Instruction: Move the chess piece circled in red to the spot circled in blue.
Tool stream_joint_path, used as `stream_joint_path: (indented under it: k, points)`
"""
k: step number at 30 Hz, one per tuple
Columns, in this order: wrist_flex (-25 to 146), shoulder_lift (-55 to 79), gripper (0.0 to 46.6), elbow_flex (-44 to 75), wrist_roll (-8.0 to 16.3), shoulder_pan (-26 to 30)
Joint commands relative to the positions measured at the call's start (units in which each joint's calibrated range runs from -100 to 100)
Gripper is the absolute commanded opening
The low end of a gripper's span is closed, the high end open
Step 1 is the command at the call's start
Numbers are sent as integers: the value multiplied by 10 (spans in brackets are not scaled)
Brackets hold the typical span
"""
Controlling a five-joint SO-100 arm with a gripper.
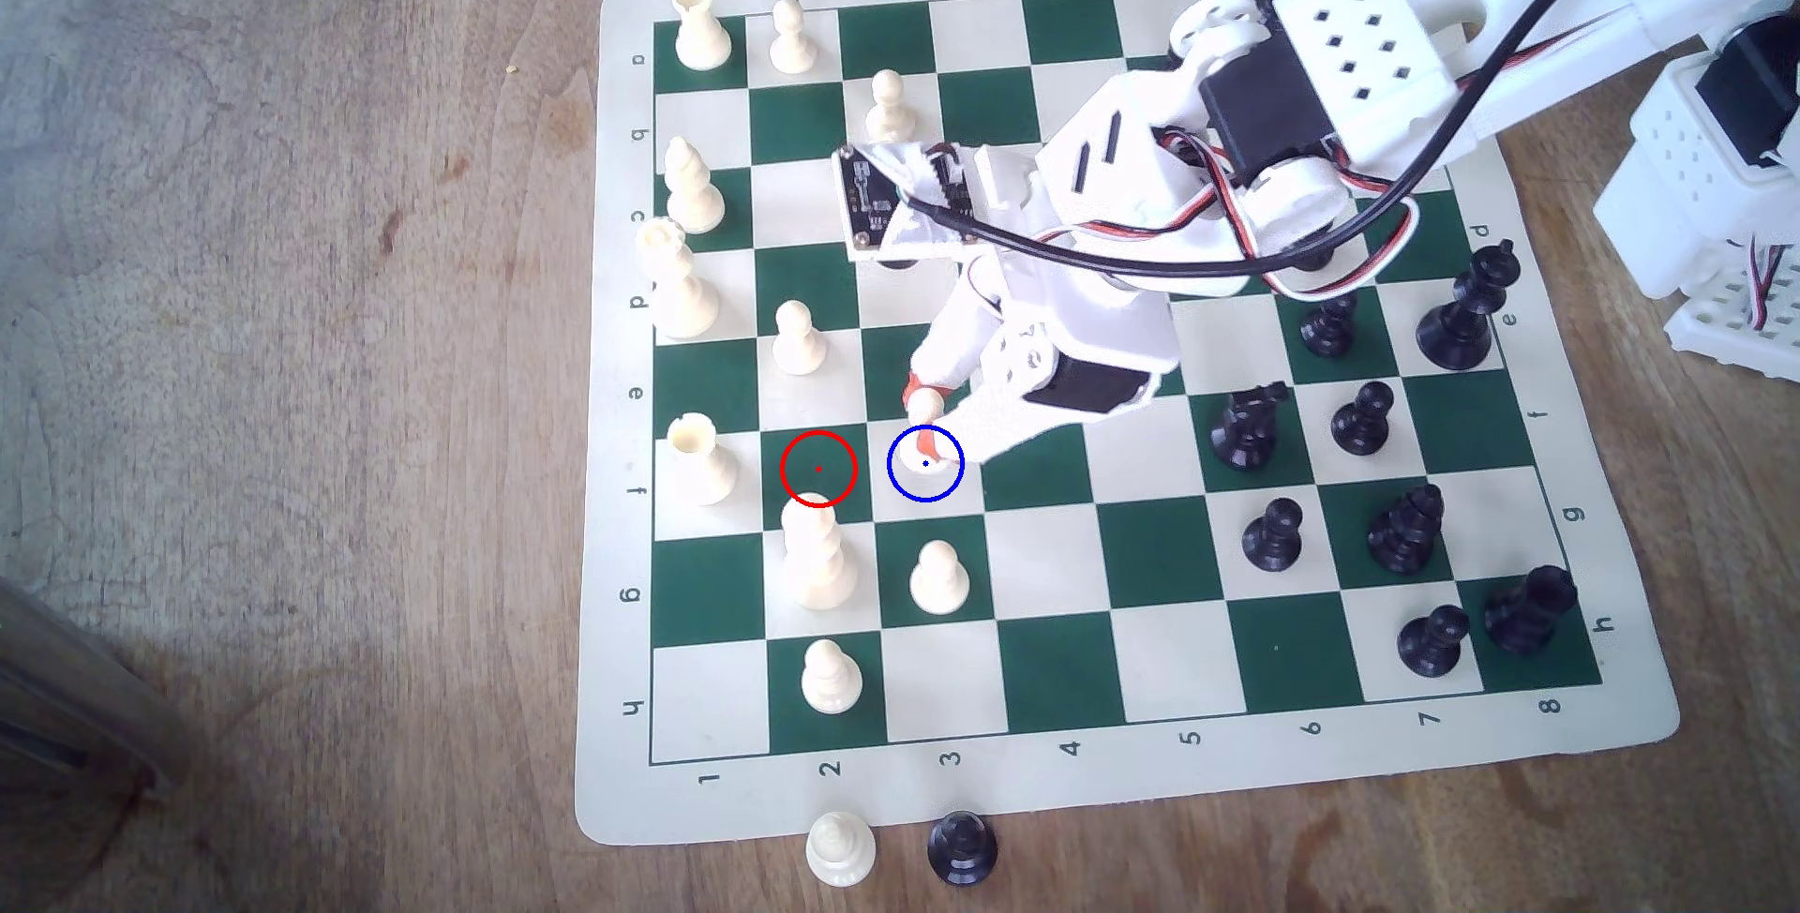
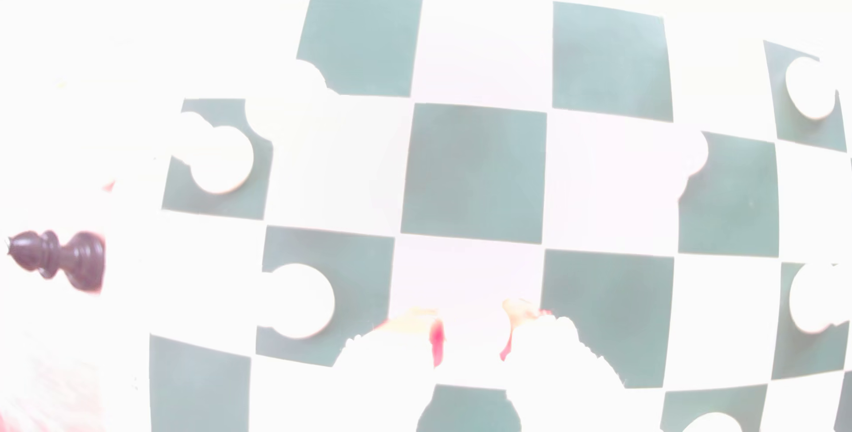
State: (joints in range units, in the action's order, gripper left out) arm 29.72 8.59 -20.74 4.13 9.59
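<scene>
In the exterior view the small cream pawn [image 1: 925,407] stands on the cream square with the blue ring [image 1: 943,488]. My gripper [image 1: 937,418] is over that square and shut on the pawn. Its orange-tipped fingers touch the ball head from either side. The red ring [image 1: 818,468] marks a bare dark green square one to the exterior view's left. The wrist view is badly overexposed. The orange-edged fingertips [image 2: 435,344] show there, but the pawn between them is washed out.
A tall cream piece [image 1: 818,555] and a cream pawn [image 1: 938,578] stand close on the near side of the rings. A cream rook [image 1: 701,460] is at the exterior view's left. Black pieces [image 1: 1247,431] fill the right part of the board. Two spare pieces [image 1: 840,847] lie off the mat's near edge.
</scene>
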Motion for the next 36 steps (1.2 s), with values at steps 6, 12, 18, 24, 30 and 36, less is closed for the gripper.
stream_joint_path:
  k: [6, 12, 18, 24, 30, 36]
  points:
    - [-18, 2, 4, 13, 0, 5]
    - [-24, 10, 15, 17, 1, 5]
    - [-35, 18, 58, 17, 2, 0]
    - [-31, 17, 185, 10, 11, -2]
    - [12, -4, 208, 10, 8, -9]
    - [53, -66, 199, -26, 6, -10]
